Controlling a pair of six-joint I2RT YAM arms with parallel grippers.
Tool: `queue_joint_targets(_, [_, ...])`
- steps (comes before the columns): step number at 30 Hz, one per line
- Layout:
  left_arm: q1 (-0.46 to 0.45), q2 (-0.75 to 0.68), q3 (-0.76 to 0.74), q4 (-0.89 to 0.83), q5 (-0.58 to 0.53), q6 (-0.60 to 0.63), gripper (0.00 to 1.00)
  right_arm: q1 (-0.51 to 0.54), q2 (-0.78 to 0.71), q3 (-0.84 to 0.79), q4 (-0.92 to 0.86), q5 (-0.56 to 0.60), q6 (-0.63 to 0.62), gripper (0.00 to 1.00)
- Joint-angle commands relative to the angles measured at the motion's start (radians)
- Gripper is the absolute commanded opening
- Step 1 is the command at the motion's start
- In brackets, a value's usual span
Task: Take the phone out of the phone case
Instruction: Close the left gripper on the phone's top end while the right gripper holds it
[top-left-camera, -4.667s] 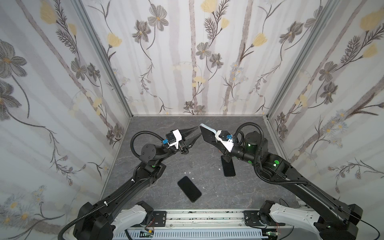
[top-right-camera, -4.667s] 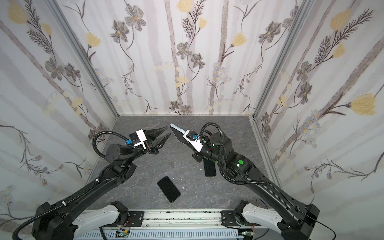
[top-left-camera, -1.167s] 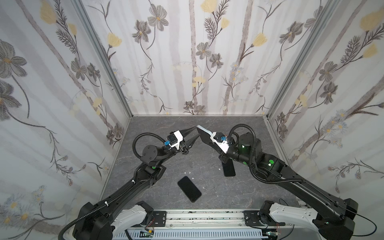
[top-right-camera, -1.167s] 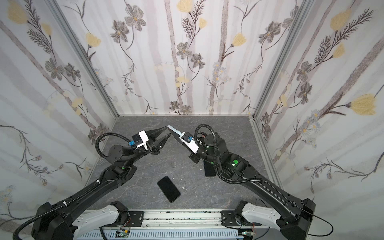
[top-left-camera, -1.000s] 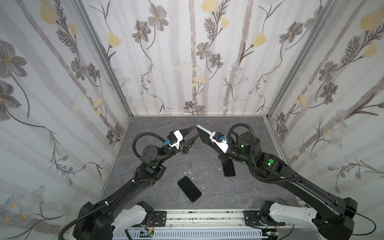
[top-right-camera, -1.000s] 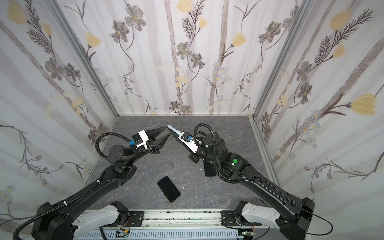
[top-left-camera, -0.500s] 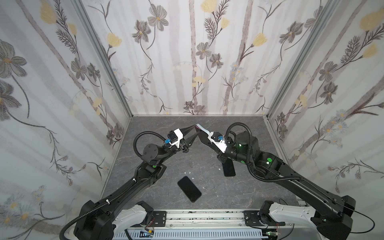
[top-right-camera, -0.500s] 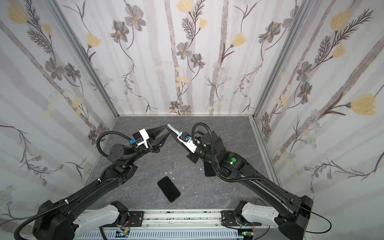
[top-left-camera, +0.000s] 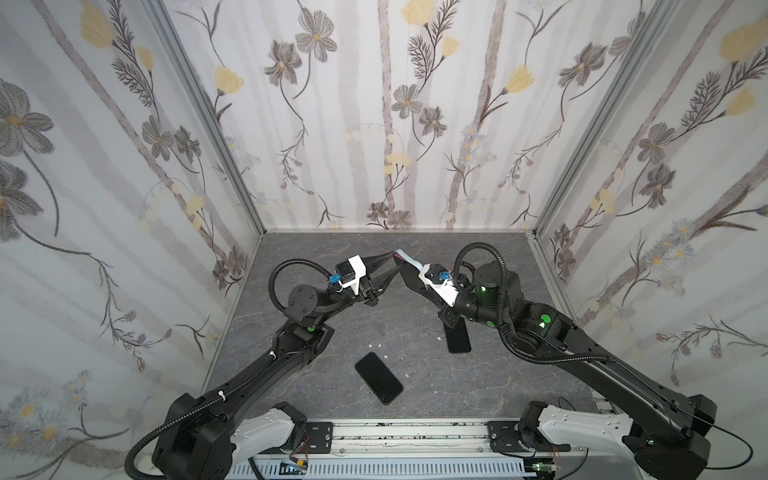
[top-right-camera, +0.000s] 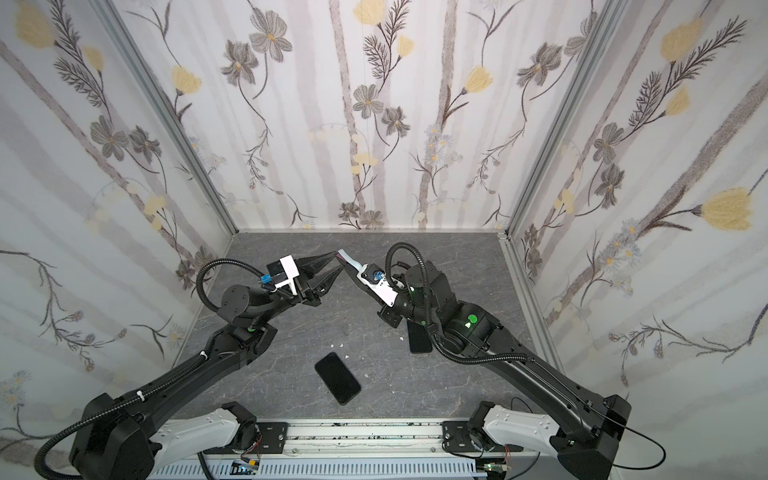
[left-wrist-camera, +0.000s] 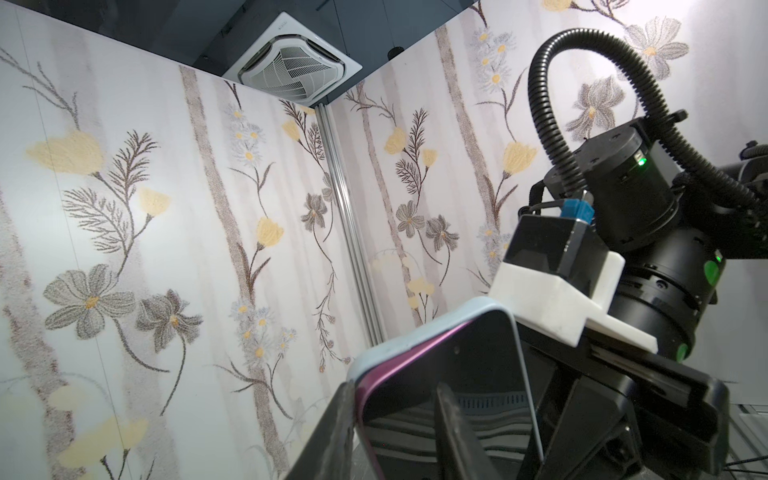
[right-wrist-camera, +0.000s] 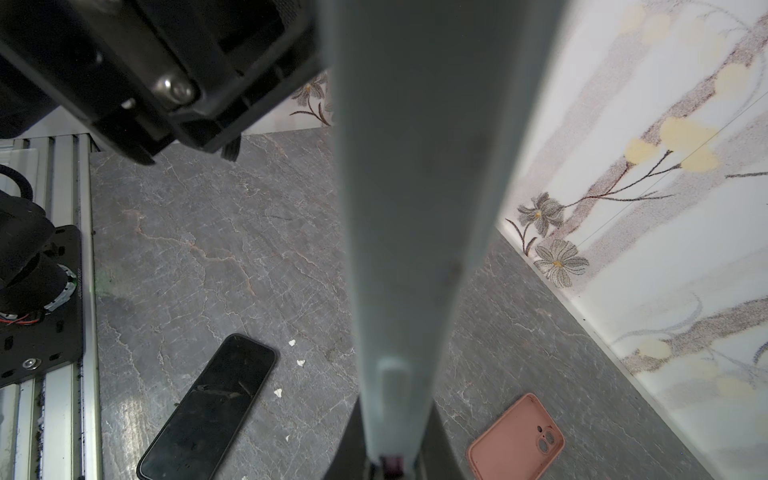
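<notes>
Phone case (left-wrist-camera: 415, 337): one, held in the air over the table's 12 o'clock side. Matte pale blue-grey, soft-looking, with rounded corners. Its plain back fills the middle of the right wrist view.
Phone (left-wrist-camera: 478, 365): one, seated in that case. Flat glossy black glass, with a violet edge showing inside the rim.
Right gripper (right-wrist-camera: 395, 432): clenched on the cased phone's lower end, a black finger on either side.
Left gripper (top-left-camera: 396, 262): black tapered fingers part-spread at the case's free corner, one against the rim and one before the screen. Whether they pinch cannot be told.
Loose phone (top-left-camera: 378, 383): one glossy black rounded rectangle, lying flat toward 6 o'clock, skewed to the rail.
Dark slab (top-left-camera: 457, 343): one, flat and glossy, toward 3 o'clock, partly under the right arm. Phone or case cannot be told.
Pink case (right-wrist-camera: 517, 440): one, matte, with two round camera holes in one corner, flat on the table. Seen in the right wrist view only.
Crumbs (top-left-camera: 384, 356): several, small and white, scattered near the loose phone.
Table (top-left-camera: 457, 390): smooth dark grey, marble-patterned with pale veins.
Rail (top-left-camera: 399, 434): aluminium, along the 6 o'clock edge, bearing both arm bases.
Walls (top-left-camera: 374, 124): three pale panels printed with grey and yellow flowers, joined by metal corner posts.
Ceiling unit (left-wrist-camera: 291, 62): one white square vent cassette, in the left wrist view.
</notes>
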Motion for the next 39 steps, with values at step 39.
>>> queue_joint_targets(39, [-0.060, -0.015, 0.128, -0.091, 0.540, -0.154, 0.32, -0.118, -0.153, -0.066, 0.458, -0.447, 0.093, 0.00])
